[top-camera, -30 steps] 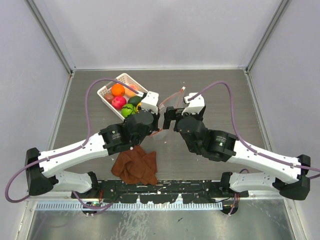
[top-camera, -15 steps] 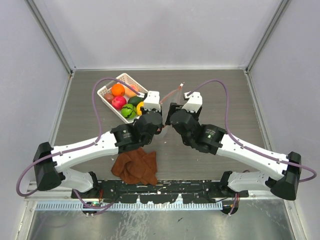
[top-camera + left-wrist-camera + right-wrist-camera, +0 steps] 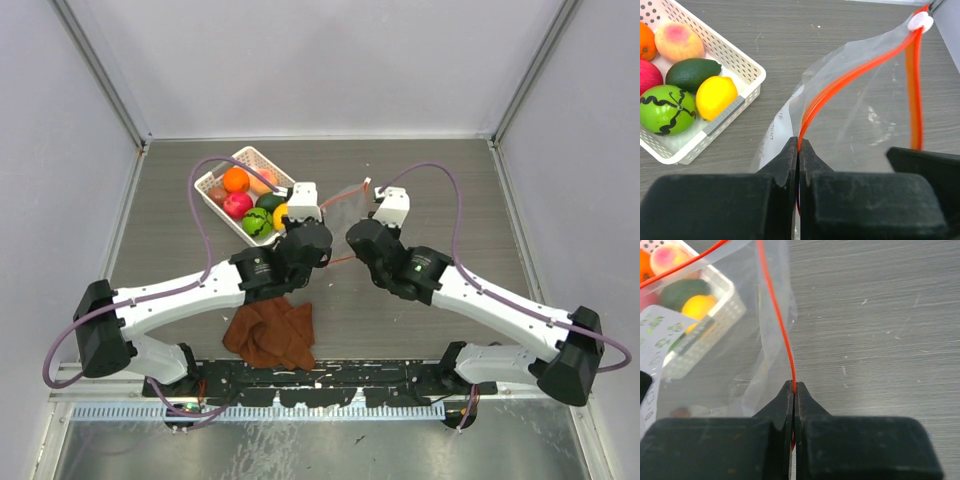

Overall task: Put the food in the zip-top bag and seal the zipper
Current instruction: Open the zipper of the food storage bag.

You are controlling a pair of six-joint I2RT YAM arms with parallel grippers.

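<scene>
Left wrist view showed left claw (image 3: 798,144) clenched on the zipper (image 3: 855,70); right wrist showed right claw (image 3: 793,386) pinching it too. Top external hid both grips.

The right gripper (image 3: 794,390), two black fingers at the bottom of the view, is pinched tight on the thin orange-red zipper strip (image 3: 778,315) of a clear plastic zip-top bag (image 3: 747,355). The strip climbs along the bag's right edge to the top of the view, and a second run of it slants across the bag's upper left. Seen through the bag's wrinkled film is a white lattice plastic basket (image 3: 715,320) holding a peach-pink round fruit (image 3: 667,255), a dark green fruit (image 3: 684,290), a yellow fruit (image 3: 702,305) and a sliver of orange fruit (image 3: 644,262). Right of the bag lies the grey wood-grain tabletop (image 3: 880,330).
</scene>
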